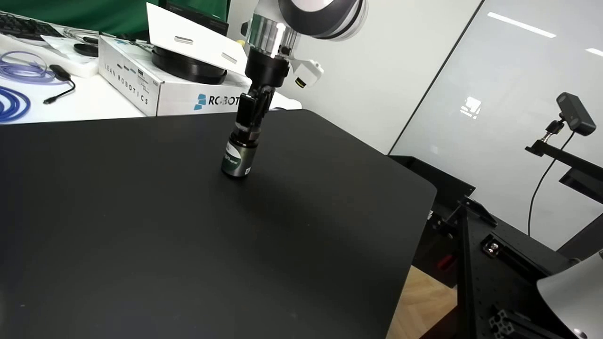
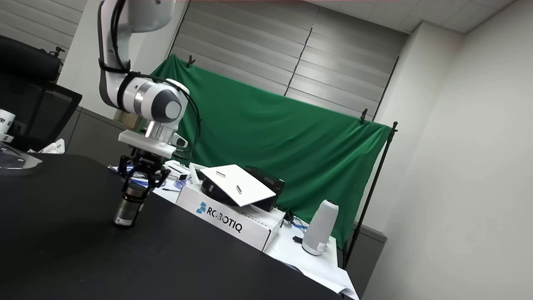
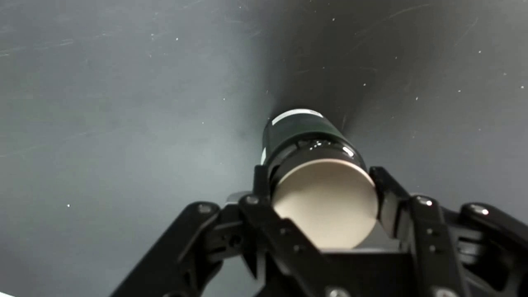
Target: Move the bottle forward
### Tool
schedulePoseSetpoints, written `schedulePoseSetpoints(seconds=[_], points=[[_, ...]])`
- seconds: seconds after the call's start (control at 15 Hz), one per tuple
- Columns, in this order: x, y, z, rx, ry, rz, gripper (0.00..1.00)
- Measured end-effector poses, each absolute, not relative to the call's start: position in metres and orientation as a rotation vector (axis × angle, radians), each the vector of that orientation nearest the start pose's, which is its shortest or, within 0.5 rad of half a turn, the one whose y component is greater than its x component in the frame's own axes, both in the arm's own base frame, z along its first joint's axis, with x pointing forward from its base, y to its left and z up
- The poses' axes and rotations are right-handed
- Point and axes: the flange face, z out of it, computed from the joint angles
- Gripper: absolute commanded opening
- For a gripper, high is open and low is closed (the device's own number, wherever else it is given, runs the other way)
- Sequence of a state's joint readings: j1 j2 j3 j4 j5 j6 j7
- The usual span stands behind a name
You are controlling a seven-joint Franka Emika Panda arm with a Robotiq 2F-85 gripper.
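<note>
The bottle is a small dark cylinder with a green, grey and white label. It also shows in an exterior view, with its base at or very close to the black tabletop; I cannot tell if it touches. In the wrist view the bottle is seen from above, its round cap top pale with reflected light. My gripper has one finger on each side of the cap, both against it, shut on the bottle. In both exterior views the gripper points down over the bottle's upper end.
The black table fills the foreground. Beyond its far edge, a white table carries a white Robotiq box with a black round object and a tilted white plate on top. A camera on a bracket stands at the side.
</note>
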State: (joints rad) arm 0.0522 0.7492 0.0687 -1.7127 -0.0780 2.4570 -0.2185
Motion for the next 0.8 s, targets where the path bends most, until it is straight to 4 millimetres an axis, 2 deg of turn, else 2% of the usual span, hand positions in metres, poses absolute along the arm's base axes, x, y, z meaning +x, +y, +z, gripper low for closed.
schedulePoseSetpoints(seconds=[0.2, 0.33, 0.6, 0.8], points=[[0.666, 0.075, 0.157, -3.089, -0.591, 0.01, 0.36], [0.668, 0.076, 0.167, -3.092, -0.593, -0.01, 0.36], [0.669, 0.076, 0.21, -3.1, -0.596, -0.031, 0.36], [0.653, 0.074, 0.244, -3.106, -0.602, 0.014, 0.36]])
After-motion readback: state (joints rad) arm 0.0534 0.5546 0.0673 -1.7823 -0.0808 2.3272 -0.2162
